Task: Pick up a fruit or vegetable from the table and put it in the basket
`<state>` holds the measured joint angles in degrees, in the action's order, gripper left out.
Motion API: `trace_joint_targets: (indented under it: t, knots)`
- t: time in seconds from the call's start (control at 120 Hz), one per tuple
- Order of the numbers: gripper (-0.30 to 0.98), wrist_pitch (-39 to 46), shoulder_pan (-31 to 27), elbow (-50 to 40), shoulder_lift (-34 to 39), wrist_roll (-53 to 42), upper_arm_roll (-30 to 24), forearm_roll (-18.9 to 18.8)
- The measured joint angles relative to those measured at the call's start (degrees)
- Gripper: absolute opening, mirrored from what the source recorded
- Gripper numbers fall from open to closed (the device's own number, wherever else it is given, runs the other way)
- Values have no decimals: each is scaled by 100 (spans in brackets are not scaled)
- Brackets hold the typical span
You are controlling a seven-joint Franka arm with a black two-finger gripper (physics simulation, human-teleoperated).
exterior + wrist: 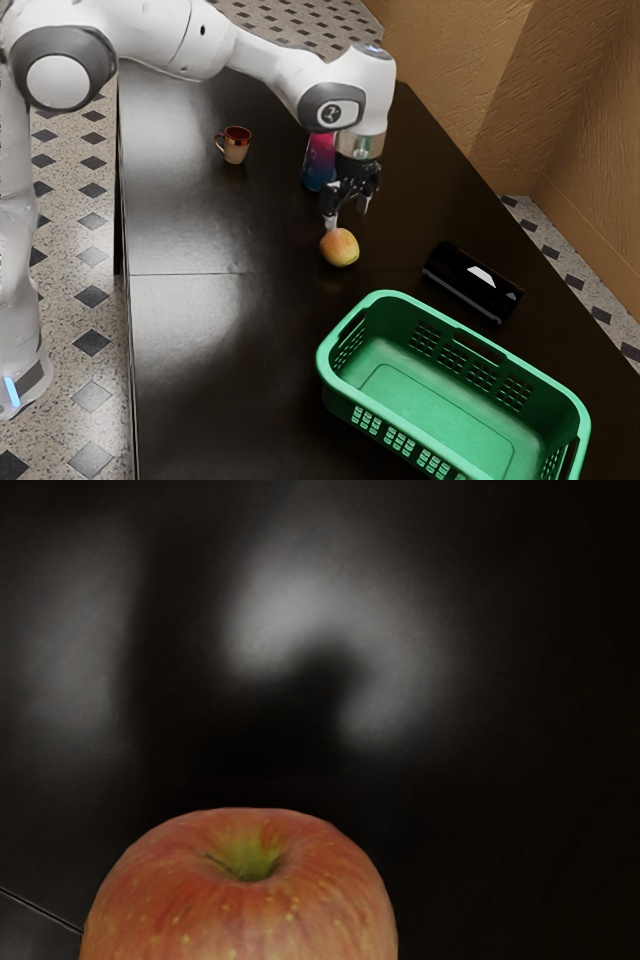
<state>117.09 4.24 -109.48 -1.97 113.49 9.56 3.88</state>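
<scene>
Okay, apple: it's sitting on the dark table, roughly midway between the two long edges, stem dimple showing toward the hand.
Gripper: it's hanging right over the apple, fingers standing apart and clamping nothing. Whether one is brushing the skin, I'm not managing to tell.
Heft and feel: I'm guessing fairly light, firm, barely giving under a squeeze. The smooth skin is probably being a bit slippery though, and pressing too hard is risking a bruise.
Where to grab: I'm betting on opposite cheeks at the widest part, both pads pushing level. Pinching up by the dimple is just asking for it to squirt out and go rolling toward a table edge.
Green basket: it's waiting nearby with one rounded corner facing the apple, so the carry is looking short, but the rim is calling for some lift.
</scene>
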Motion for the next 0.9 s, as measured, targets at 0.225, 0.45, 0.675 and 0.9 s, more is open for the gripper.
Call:
trace_joint_targets:
  t: [0.225, 0.45, 0.675, 0.9]
  knots:
    - [68, 212, -247, 96, -196, -345, -45, 208]
    - [69, 333, -125, 62, -243, -1073, -59, 271]
    - [69, 378, -243, 22, -375, -1632, -52, 378]
    - [69, 495, -217, -147, -403, -2009, -60, 538]
